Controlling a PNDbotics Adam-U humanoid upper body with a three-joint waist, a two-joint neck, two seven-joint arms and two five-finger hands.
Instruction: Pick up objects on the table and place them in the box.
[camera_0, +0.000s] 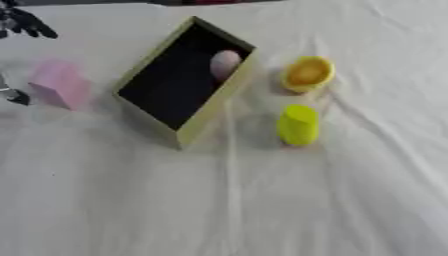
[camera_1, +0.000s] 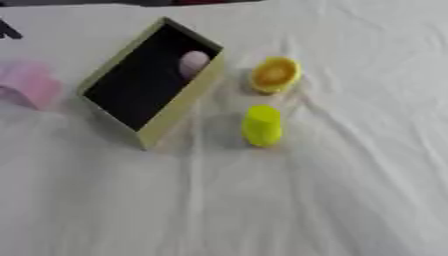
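An olive-yellow box (camera_0: 216, 95) with a black inside lies askew at the upper middle of the white cloth. A pale pinkish rounded object (camera_0: 225, 63) rests inside it, near the far right wall. Left of the box stands a pink block (camera_0: 59, 84). To the box's right sit a yellow-orange cup-shaped object (camera_0: 307, 73) and, nearer to me, a yellow-green cylinder (camera_0: 298, 125). My left hand (camera_0: 26, 22) shows at the upper left edge, dark fingers spread, above and left of the pink block without touching it. One more dark fingertip (camera_0: 14, 95) shows at the left edge beside the block.
The white cloth (camera_0: 236, 200) is wrinkled, with folds running toward me from the box and the cylinder. A dark strip (camera_0: 175, 2) runs along the far edge.
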